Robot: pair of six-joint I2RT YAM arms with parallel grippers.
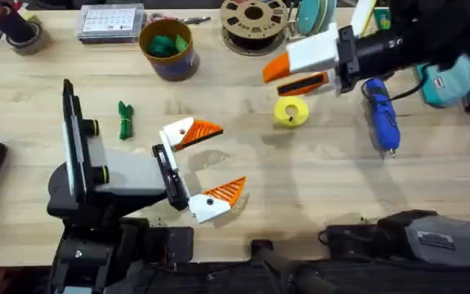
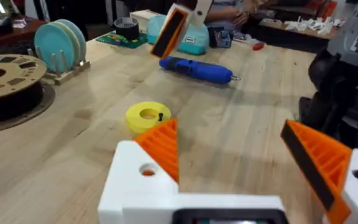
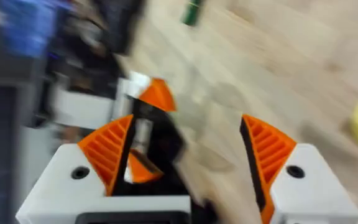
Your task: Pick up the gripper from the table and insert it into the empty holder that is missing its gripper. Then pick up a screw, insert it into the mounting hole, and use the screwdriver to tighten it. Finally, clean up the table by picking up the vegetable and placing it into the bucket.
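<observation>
My left gripper (image 1: 231,157) is held open above the table at centre left, and each white holder (image 1: 176,131) on it carries an orange ribbed pad. Hovering open above the yellow ring (image 1: 290,111) is my right gripper (image 1: 290,76), with nothing between its pads (image 3: 267,146). A small black screw (image 2: 160,116) sits on that ring. The blue screwdriver (image 1: 380,114) lies right of the ring. Left of the left gripper lies the dark-green vegetable (image 1: 125,120). The bucket (image 1: 168,49), holding green lumps, stands at the back. The loose gripper is already in its holder on my left gripper.
A brown filament spool (image 1: 254,24) and a rack of teal discs (image 2: 61,43) stand at the back. A teal pouch (image 1: 451,82) is at the far right, a box (image 1: 111,22) and a tape roll (image 1: 23,33) at the back left.
</observation>
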